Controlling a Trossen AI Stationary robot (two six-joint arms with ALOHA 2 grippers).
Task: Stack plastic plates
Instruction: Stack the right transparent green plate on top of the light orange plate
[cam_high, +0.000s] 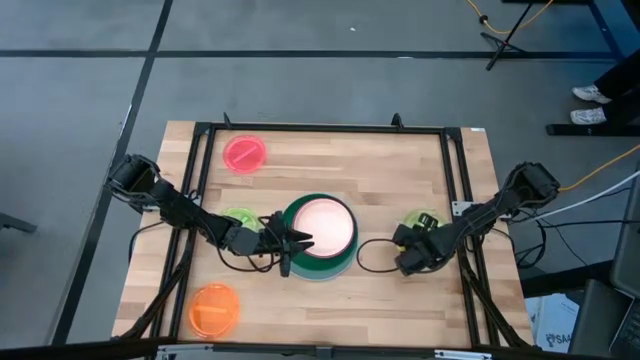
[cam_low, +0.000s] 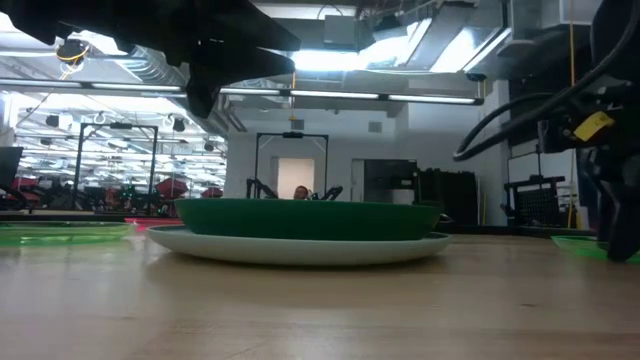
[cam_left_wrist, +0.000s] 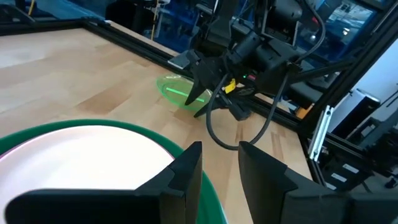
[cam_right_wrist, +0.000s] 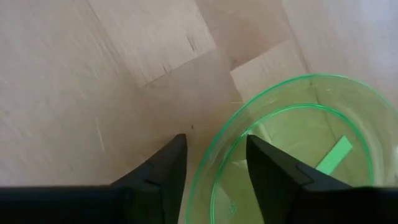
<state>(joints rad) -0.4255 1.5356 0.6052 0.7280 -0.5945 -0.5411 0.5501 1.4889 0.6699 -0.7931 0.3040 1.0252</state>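
A stack stands mid-table: a light blue plate (cam_high: 322, 275) at the bottom, a dark green plate (cam_high: 288, 215) on it, and a pale pink plate (cam_high: 324, 224) on top. My left gripper (cam_high: 298, 243) is open well above the stack's left rim (cam_left_wrist: 205, 186); the low view shows it clear of the plates. My right gripper (cam_high: 410, 240) is open, pointing down at a lime green plate (cam_right_wrist: 298, 143) on the table. One finger stands outside its near rim (cam_right_wrist: 214, 155) and one inside; no touch shows. A second lime plate (cam_high: 238, 216) lies partly under my left arm.
A pink-red plate (cam_high: 244, 154) lies at the far left and an orange plate (cam_high: 214, 308) at the near left. A black metal frame (cam_high: 320, 128) edges the wooden table. My right arm's black cable (cam_high: 372, 255) loops in the air between the stack and my right gripper.
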